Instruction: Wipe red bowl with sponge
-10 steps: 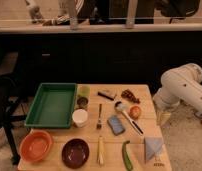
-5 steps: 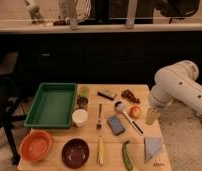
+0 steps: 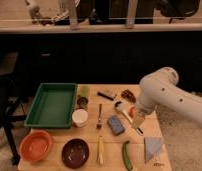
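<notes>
The gripper (image 3: 138, 121) hangs open and empty over the tabletop (image 3: 113, 150), the sponge (image 3: 115, 125) just beside it, toward the red bowl (image 3: 36, 145).

Thick white rounded arm (image 3: 163, 94), pale fingers (image 3: 138, 120) at tip

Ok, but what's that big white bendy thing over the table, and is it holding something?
That is a robot's arm. At its end is the gripper, two fingers for pinching, open now and holding nothing. It hangs just right of the blue-grey sponge. One camera looks down on the wooden table from the front. On it lie a green tray, a white cup, a red bowl and a dark bowl at the near edge, and a folded cloth.
</notes>
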`<state>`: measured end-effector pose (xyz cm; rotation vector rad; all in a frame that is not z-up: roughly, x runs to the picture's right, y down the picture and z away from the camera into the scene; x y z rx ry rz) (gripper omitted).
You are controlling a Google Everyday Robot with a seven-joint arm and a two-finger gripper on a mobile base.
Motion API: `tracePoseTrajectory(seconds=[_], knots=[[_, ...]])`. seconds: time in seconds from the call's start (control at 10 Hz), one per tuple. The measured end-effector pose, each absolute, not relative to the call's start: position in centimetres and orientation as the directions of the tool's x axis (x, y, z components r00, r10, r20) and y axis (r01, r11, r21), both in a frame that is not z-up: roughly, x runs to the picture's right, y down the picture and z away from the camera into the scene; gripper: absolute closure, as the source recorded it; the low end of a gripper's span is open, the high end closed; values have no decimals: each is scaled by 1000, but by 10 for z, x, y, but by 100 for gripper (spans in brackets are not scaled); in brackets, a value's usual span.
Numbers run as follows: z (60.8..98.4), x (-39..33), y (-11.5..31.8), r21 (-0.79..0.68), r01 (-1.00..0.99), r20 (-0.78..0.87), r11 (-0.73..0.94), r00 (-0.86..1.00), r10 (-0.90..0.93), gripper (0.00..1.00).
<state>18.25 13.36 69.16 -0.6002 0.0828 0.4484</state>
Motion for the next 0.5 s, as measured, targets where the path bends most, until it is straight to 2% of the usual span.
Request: tracePoseTrajectory(seconds=[0.5], knots=[[698, 176, 139, -529, -436, -217, 728, 899, 381, 20]])
